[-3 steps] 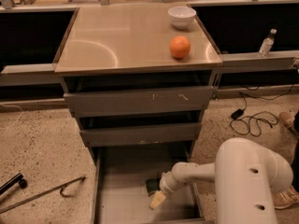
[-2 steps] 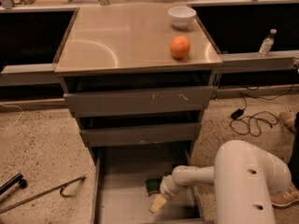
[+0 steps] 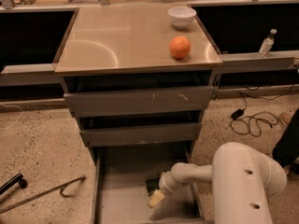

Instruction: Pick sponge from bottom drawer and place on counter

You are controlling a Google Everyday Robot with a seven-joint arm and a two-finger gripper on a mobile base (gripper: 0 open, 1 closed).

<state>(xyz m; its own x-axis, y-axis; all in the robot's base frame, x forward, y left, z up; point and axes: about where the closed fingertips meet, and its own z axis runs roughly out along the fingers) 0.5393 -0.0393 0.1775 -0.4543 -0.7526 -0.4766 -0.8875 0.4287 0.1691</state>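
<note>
Gripper (image 3: 156,198) down in the bottom drawer (image 3: 108,195), just by one sponge (image 3: 150,185).
The sponge is a small dark patch right of the floor's centre; the gripper holds nothing, though whether it is open cannot be told. One orange (image 3: 180,47) and one bowl (image 3: 181,17) sit on the counter (image 3: 117,36).

Lab-like workroom: speckled floor (image 3: 42,139), loose cables (image 3: 252,122), drawer cabinet (image 3: 140,101); tool (image 3: 156,199) low in bottom drawer (image 3: 121,204).

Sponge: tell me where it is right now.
Low in the camera view, the sponge lies on the floor of the open bottom drawer, right of its middle, close beside the gripper.
</note>
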